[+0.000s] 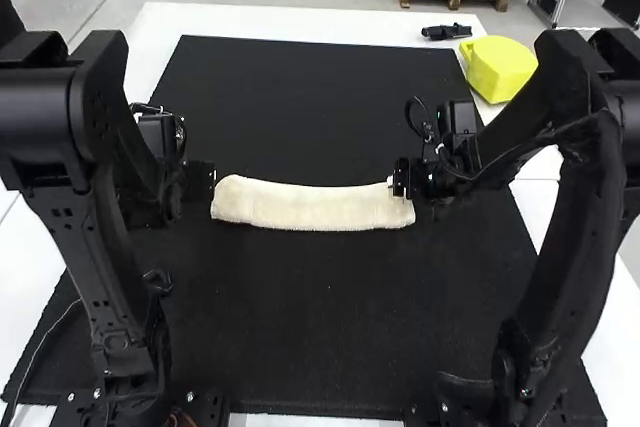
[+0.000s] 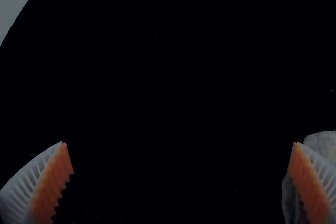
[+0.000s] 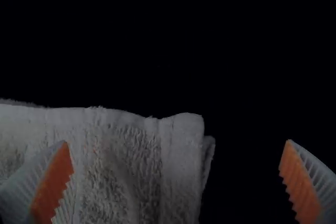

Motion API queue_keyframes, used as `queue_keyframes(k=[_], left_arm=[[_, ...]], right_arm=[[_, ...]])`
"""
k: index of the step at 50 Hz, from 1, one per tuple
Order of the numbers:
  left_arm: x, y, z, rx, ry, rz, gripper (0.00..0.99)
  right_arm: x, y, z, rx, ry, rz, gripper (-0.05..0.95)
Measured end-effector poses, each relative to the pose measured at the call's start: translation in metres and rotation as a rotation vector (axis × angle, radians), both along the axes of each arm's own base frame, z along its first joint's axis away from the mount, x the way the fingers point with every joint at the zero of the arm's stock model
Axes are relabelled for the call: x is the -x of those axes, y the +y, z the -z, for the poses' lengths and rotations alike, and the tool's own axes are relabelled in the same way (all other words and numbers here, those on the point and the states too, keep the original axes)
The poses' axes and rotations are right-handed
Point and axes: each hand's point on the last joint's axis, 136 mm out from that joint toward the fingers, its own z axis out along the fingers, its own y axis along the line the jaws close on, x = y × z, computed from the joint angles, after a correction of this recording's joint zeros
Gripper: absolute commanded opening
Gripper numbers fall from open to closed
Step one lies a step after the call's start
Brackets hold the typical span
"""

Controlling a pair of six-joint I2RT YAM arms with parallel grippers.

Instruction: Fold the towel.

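The cream towel (image 1: pixel 312 205) lies as a long narrow folded strip across the middle of the black mat. At its left end is my left gripper (image 1: pixel 205 179); at its right end is my right gripper (image 1: pixel 402 179). In the left wrist view my left gripper (image 2: pixel 181 182) is open, one finger overlapping an edge of the towel (image 2: pixel 290 200). My right gripper (image 3: pixel 176 182) stands open in the right wrist view, with one finger over the towel (image 3: pixel 131 166) and the other over bare mat; layered edges show at the towel's end.
The black mat (image 1: pixel 320 97) covers most of the white table (image 1: pixel 160 37). A yellow block-like object (image 1: pixel 498 69) sits at the back right, beside a small black item (image 1: pixel 446 32).
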Motion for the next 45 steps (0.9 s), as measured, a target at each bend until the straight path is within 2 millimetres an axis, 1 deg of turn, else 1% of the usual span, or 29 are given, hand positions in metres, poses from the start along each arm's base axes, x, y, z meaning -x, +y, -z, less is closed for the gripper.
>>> queue_keyframes(k=[11, 20, 25, 31, 38, 40, 45], left_arm=[[0.001, 0.000, -0.001, 0.000, 0.003, 0.000, 0.959], [-0.001, 0.001, -0.015, -0.007, -0.032, -0.002, 0.959], [-0.001, 0.001, -0.019, -0.008, -0.040, -0.002, 0.959], [0.000, 0.000, -0.018, -0.007, -0.035, -0.002, 0.959], [0.000, 0.000, -0.018, -0.008, -0.036, -0.002, 0.959], [0.000, 0.000, -0.018, -0.008, -0.036, -0.002, 0.959], [0.000, 0.000, -0.018, -0.008, -0.036, -0.002, 0.959]], right_arm=[[0.001, 0.007, -0.002, -0.039, 0.012, -0.017, 0.91], [0.002, 0.008, -0.002, -0.051, 0.018, -0.018, 0.91], [0.004, 0.008, 0.005, -0.050, 0.036, -0.016, 0.91], [0.007, 0.007, 0.022, -0.039, 0.077, -0.016, 0.91], [0.002, 0.008, 0.021, -0.037, 0.068, -0.015, 0.90], [0.001, 0.007, 0.023, -0.034, 0.071, -0.014, 0.89], [0.000, 0.007, 0.024, -0.028, 0.069, -0.013, 0.79]])
